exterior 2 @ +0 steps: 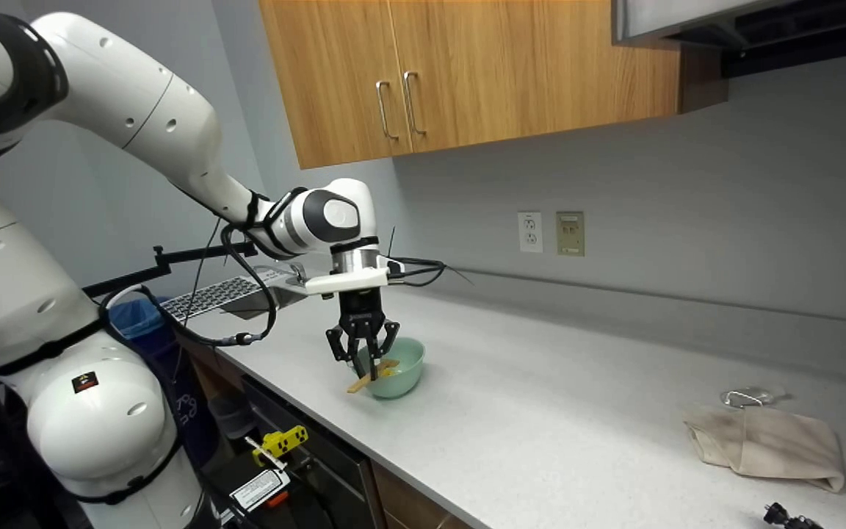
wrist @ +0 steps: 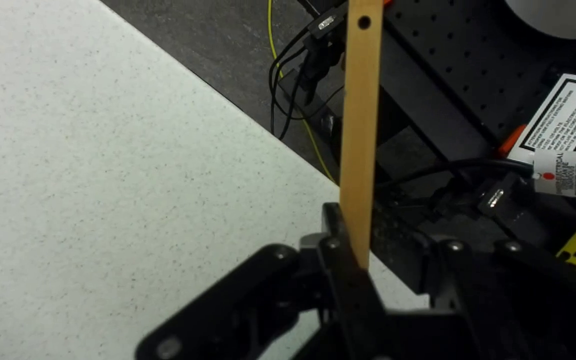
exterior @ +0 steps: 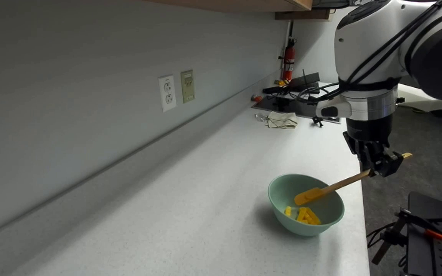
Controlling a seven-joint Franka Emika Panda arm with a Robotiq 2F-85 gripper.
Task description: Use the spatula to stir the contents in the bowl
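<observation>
The pale mint-green bowl (exterior: 299,229) stands on the counter near its front edge; it also shows in an exterior view (exterior 2: 413,371). Yellow bits (exterior: 308,216) lie at its bottom. My gripper (exterior: 380,170) is beside and above the bowl, over the counter edge, with its fingers closed on the spatula's wooden handle. The spatula (exterior: 345,183) slants down into the bowl, its yellowish flat end above the bits; I cannot tell whether it touches the wall. In the wrist view the spatula handle (wrist: 360,110) sits between the fingers (wrist: 353,225), its holed end pointing away. The bowl is out of the wrist view.
The white counter (exterior: 190,214) ends just beside the bowl. A wall with outlets (exterior: 167,93) runs along its back. A folded cloth (exterior: 282,120) lies farther along. Cabinets (exterior 2: 482,73) hang above. A black cart (exterior: 441,249) with cables stands below the counter edge.
</observation>
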